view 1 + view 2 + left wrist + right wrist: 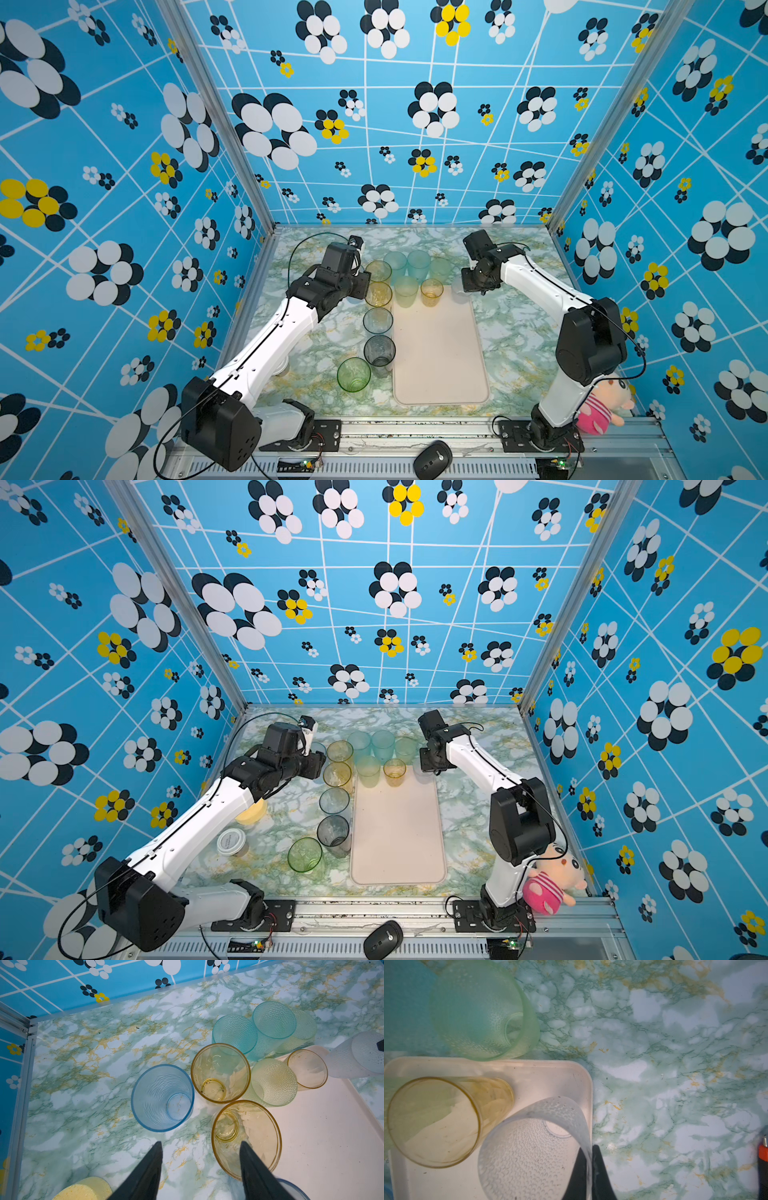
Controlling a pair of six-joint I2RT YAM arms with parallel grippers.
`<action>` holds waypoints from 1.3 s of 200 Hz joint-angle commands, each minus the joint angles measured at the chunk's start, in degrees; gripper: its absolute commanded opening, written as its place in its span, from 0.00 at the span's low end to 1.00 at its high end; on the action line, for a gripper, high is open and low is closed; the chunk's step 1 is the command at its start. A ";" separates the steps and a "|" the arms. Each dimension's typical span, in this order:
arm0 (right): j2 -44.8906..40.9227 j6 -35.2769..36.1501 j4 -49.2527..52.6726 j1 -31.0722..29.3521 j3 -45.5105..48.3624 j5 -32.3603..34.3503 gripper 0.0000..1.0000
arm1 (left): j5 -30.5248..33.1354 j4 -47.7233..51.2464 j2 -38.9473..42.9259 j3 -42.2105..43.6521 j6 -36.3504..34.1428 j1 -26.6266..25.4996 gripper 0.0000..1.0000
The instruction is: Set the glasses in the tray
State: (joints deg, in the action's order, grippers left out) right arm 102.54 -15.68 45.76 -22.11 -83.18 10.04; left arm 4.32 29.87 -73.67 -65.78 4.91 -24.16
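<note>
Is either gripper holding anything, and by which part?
The right gripper pinches the clear glass by its rim wall; the left gripper is open, holding nothing.

By my count there were twelve glasses (379,351), one tray (440,357), one yellow disc (251,812), one white lid (231,841), one computer mouse (432,459), one plush toy (602,407) and two robot arms (270,345).
</note>
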 commanded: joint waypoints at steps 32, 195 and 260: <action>3.78 -1.12 -1.28 -0.04 -1.27 -0.20 0.00 | 0.08 1.59 -0.20 -2.68 -0.34 -0.36 0.61; 7.94 -1.92 -3.22 1.50 -3.97 0.30 0.00 | 1.02 2.56 0.01 -3.03 -0.78 -0.30 0.62; 8.51 -1.54 -2.44 1.67 -5.28 -0.20 0.01 | 1.03 2.99 0.10 -3.06 -0.78 -0.32 0.62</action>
State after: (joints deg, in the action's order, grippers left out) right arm 109.71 -16.95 42.61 -20.84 -86.89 9.78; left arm 4.56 31.77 -73.69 -67.35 4.89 -24.16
